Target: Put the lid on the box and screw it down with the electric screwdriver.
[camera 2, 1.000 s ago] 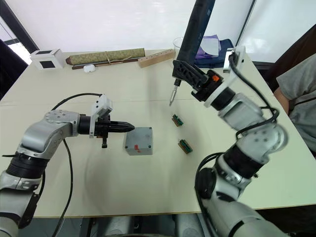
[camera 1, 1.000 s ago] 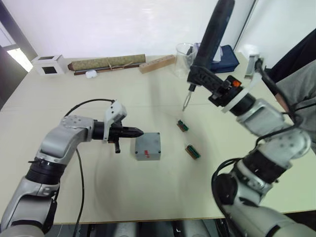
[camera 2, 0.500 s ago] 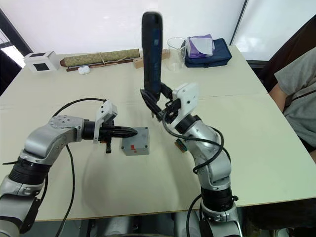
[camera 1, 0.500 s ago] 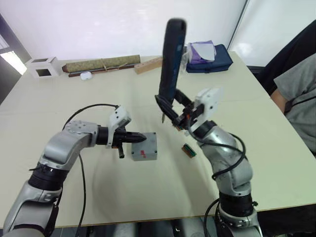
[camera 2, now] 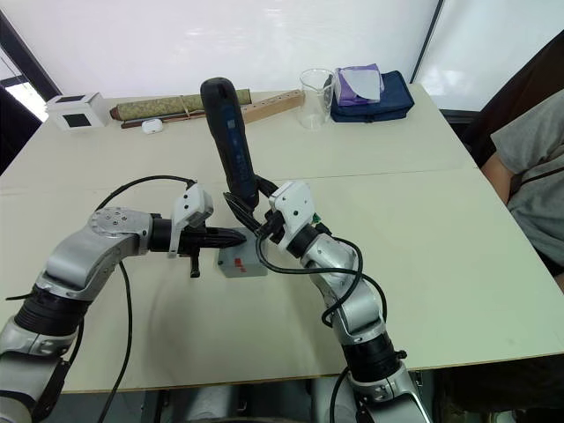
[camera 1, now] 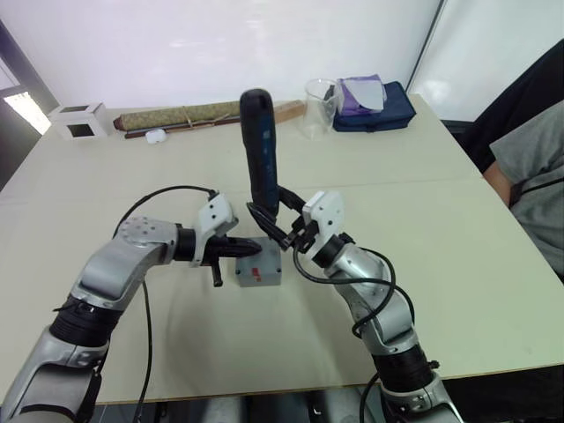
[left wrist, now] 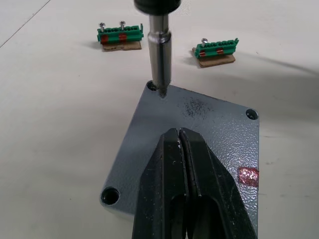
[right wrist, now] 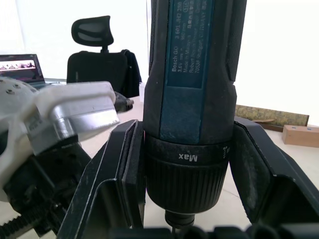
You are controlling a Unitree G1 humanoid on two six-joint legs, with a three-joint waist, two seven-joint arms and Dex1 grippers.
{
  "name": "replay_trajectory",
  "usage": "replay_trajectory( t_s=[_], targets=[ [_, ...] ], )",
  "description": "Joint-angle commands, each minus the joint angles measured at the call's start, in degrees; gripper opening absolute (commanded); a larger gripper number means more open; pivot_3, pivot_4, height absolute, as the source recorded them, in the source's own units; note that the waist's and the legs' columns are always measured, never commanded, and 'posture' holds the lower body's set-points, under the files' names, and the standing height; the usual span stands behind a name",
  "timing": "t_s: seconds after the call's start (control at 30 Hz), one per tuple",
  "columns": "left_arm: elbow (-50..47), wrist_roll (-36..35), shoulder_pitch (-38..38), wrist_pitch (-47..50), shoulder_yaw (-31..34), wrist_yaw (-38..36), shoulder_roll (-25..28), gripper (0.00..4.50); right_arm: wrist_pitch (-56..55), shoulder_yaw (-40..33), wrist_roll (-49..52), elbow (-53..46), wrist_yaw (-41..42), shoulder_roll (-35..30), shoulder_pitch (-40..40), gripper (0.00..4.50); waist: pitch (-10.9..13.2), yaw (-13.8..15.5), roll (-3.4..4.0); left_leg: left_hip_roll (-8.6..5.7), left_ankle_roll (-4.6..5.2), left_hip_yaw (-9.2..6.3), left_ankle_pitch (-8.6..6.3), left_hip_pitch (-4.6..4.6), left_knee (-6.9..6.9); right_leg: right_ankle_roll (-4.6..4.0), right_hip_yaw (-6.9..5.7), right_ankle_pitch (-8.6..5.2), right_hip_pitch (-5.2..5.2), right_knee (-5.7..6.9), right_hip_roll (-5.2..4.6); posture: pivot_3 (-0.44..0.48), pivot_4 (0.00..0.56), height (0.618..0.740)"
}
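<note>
The grey lid (left wrist: 199, 124) lies flat on the box (camera 1: 258, 275), a red mark near one edge. My left gripper (left wrist: 178, 132) is shut, its fingertips resting on the lid's top. My right gripper (camera 1: 280, 227) is shut on the electric screwdriver (camera 1: 259, 150), which stands nearly upright over the box. Its fingers (right wrist: 124, 169) clamp the dark blue barrel (right wrist: 192, 99) on both sides. The metal bit (left wrist: 160, 74) hovers just above the lid near a corner screw hole (left wrist: 152, 86). What is inside the box is hidden by the lid.
Two green terminal blocks (left wrist: 119, 36) (left wrist: 215, 49) lie just beyond the box. Along the far edge stand a white cube (camera 1: 79, 119), a rolled olive mat (camera 1: 181, 115), a wood block (camera 1: 286, 110), a glass beaker (camera 1: 319, 107) and a blue pouch (camera 1: 379, 95). A person (camera 1: 529, 167) sits at the right.
My right arm has swung the screwdriver from high on the right down to the box, bringing the bit close to the lid's corner. The left gripper stays on the lid. The camera view shifted.
</note>
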Motion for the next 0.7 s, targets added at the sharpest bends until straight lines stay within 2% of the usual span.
replay_trajectory(
  t_s=[0.03,0.7],
  targets=[
    [-0.28,1.31,0.87,1.29,-0.89,0.32,1.11,0.00,-4.23,0.27,-0.47,-1.27,-0.08,0.52,-0.79,2.15,0.00,0.00,0.00,0.00,0.00,0.00,0.00,0.00,0.00,0.00,0.00,0.00,0.00,0.00,0.00,0.000,0.150,0.740],
    [-0.38,1.97,0.75,1.33,-2.01,-0.40,0.77,0.00,-6.49,-0.99,-1.18,1.97,0.20,-1.45,-0.44,2.15,-0.01,0.01,-0.01,0.00,0.00,0.02,0.00,0.26,-0.03,-0.01,0.01,-0.01,0.23,0.00,0.00,0.000,0.150,0.740]
  ],
)
